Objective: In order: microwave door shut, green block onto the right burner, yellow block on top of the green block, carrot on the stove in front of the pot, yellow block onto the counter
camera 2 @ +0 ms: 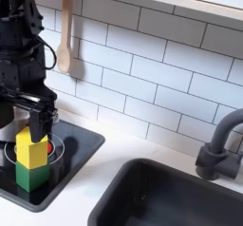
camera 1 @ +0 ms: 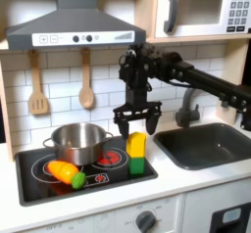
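Two blocks are stacked on the stove beside a burner: yellow block [camera 1: 136, 143] on green block [camera 1: 137, 163]. Claw [camera 1: 137, 126] hangs just above yellow, fingers spread wide, holding nothing. Carrot [camera 1: 65, 173] lies on the stove in front of the pot [camera 1: 78, 142]. Microwave [camera 1: 201, 9] door's closed up top.

A wooden spatula and a wooden spoon are hanging on the white tile wall [camera 1: 59, 70] under a grey range hood [camera 1: 74, 22]. A dark sink [camera 1: 206, 144] with a grey faucet [camera 2: 220, 144] is sitting beside the cooktop.
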`<control>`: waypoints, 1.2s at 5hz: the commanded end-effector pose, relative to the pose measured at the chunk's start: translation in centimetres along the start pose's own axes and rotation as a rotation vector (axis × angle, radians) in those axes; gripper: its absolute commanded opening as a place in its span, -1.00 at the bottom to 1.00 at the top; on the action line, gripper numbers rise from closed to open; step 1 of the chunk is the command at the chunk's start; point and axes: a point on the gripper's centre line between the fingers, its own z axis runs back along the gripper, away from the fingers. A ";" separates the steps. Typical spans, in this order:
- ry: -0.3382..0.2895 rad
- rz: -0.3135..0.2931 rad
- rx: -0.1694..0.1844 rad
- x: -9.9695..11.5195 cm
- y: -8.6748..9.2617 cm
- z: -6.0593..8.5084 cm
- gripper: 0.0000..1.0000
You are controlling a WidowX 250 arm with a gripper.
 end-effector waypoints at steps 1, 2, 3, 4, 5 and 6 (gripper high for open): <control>0.014 0.012 0.007 0.2 0.0 -0.8 1.00; 0.003 0.022 0.018 0.4 0.3 -0.8 1.00; 0.016 0.035 0.022 0.4 0.2 -1.5 1.00; 0.019 0.028 0.010 0.3 -0.4 -1.5 1.00; 0.026 0.023 0.004 0.2 -0.7 -1.7 1.00; 0.027 0.031 0.009 0.3 -0.4 -1.7 1.00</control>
